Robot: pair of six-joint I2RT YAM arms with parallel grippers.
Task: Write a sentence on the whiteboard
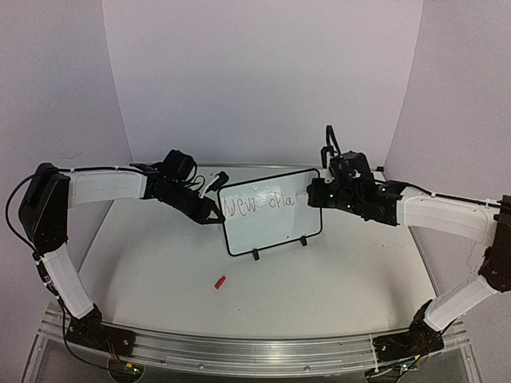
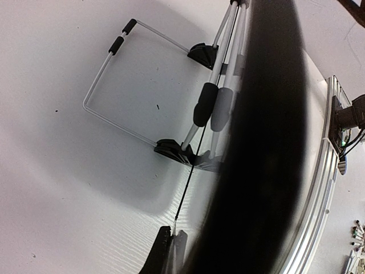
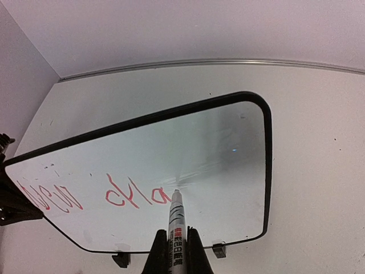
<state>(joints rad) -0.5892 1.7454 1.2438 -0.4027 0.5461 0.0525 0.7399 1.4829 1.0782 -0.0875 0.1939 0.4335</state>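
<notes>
The whiteboard [image 1: 271, 227] stands tilted at mid-table on two black feet. Red handwriting on it, the sentence [image 1: 259, 204], reads "New cha" along the top line. My left gripper [image 1: 211, 209] is shut on the board's left edge; in the left wrist view the board's thin edge [image 2: 189, 174] runs down into the closed fingertips [image 2: 163, 246]. My right gripper [image 3: 175, 233] is shut on a white marker [image 3: 175, 220], whose tip touches the whiteboard [image 3: 222, 142] just right of the last red letter [image 3: 157, 197].
A small red marker cap [image 1: 219, 282] lies on the table in front of the board. The board's wire stand [image 2: 108, 57] rests on the table behind it. White walls close in the back and sides, and a metal rail [image 1: 255, 347] runs along the near edge.
</notes>
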